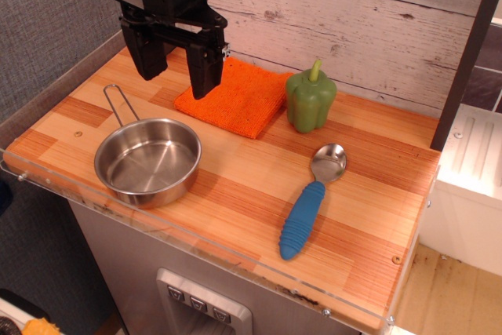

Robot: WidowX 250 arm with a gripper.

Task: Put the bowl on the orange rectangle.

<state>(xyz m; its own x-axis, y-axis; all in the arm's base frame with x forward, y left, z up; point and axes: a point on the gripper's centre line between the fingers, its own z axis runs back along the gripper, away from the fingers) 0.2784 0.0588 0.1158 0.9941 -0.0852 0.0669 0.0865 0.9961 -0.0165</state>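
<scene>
Tabletop (376, 217): bowl (148, 162) below open tool (176, 72).

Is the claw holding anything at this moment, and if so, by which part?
Nothing is held. The claw hangs open and empty above the table, with the bowl lying untouched below it and the orange rectangle bare.

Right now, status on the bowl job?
Gripper open, empty, above the table. Bowl on the wood, off the orange cloth. Pepper beside cloth; path clear.
</scene>
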